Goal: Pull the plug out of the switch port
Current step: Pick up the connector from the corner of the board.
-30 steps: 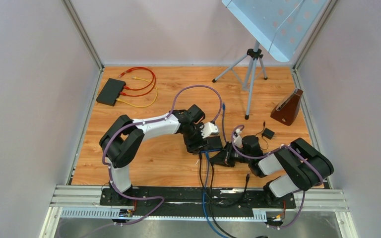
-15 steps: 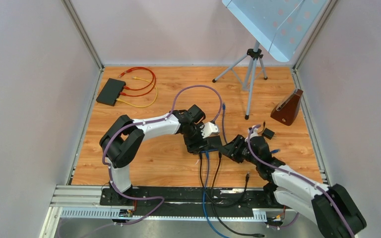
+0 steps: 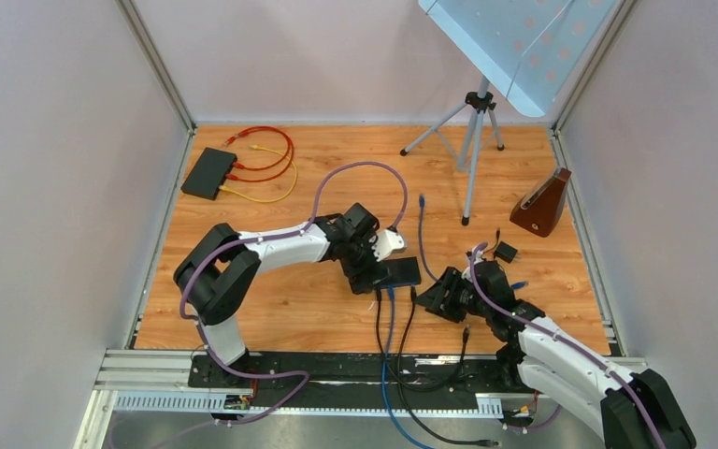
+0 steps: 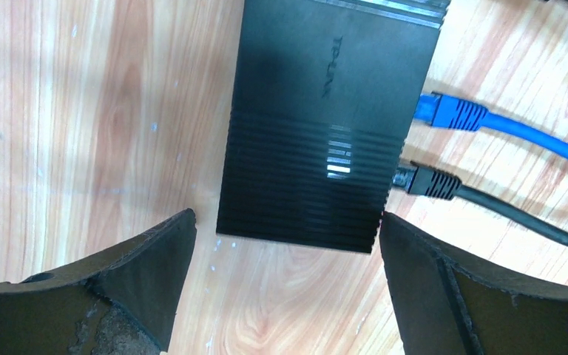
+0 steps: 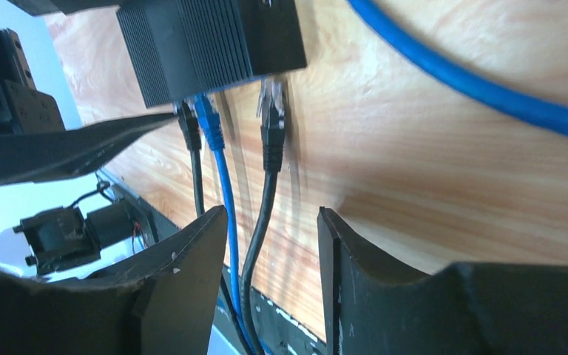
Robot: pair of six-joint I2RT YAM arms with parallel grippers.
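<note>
Closed in by pale grey walls (image 3: 47, 187) and floored with a wood-grain table (image 3: 280, 311). Toward the back, a tripod (image 3: 474, 150), upright. Mid-table, flat on the wood, the black switch (image 3: 402, 271), one end between the widely spread, untouching tips of the left gripper (image 4: 286, 217). Right gripper (image 5: 271, 213) parted as well, pinching nothing, straddling a black cable (image 5: 255, 244). At that cable's end, the plug (image 5: 272, 111), out of the port and just beside the switch.

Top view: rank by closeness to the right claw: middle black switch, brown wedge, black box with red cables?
1. Middle black switch, beside the right gripper.
2. Brown wedge, far right.
3. Black box with red cables, far left.
</note>
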